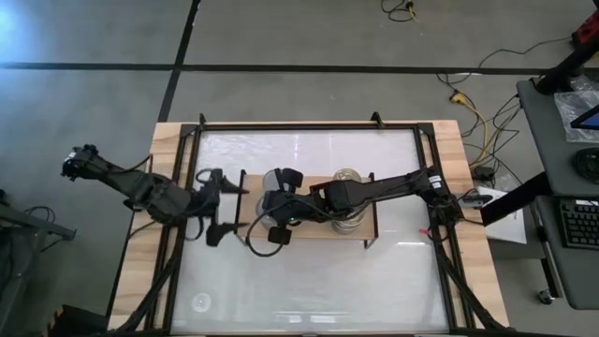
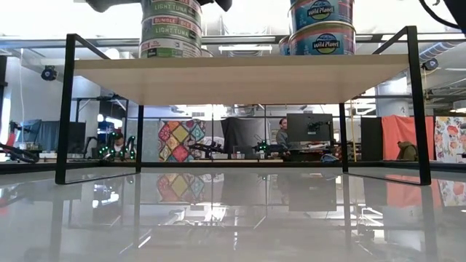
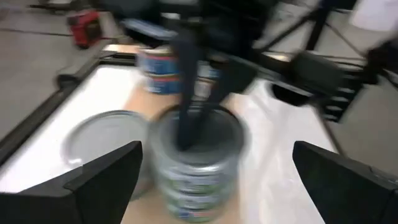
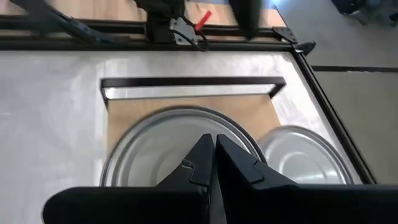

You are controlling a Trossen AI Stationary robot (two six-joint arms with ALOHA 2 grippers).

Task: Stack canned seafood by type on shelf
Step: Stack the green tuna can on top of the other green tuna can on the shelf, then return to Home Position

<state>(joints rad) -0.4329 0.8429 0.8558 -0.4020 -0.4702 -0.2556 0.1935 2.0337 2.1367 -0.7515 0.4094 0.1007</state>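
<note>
On the shelf (image 1: 309,201), a light-wood board on black legs, four stacks of canned seafood are seen, among them a green-labelled stack (image 2: 170,28) marked "LIGHT TUNA", and at its 3 o'clock in the low view a blue-labelled stack (image 2: 321,28) marked "Wild Planet". The right gripper (image 4: 213,158) is held over the silver-grey top of the green stack, its fingers pressed together, nothing clamped. The left gripper (image 1: 225,206) is off the shelf at 9 o'clock, fingers (image 3: 102,177) spread apart.
</note>
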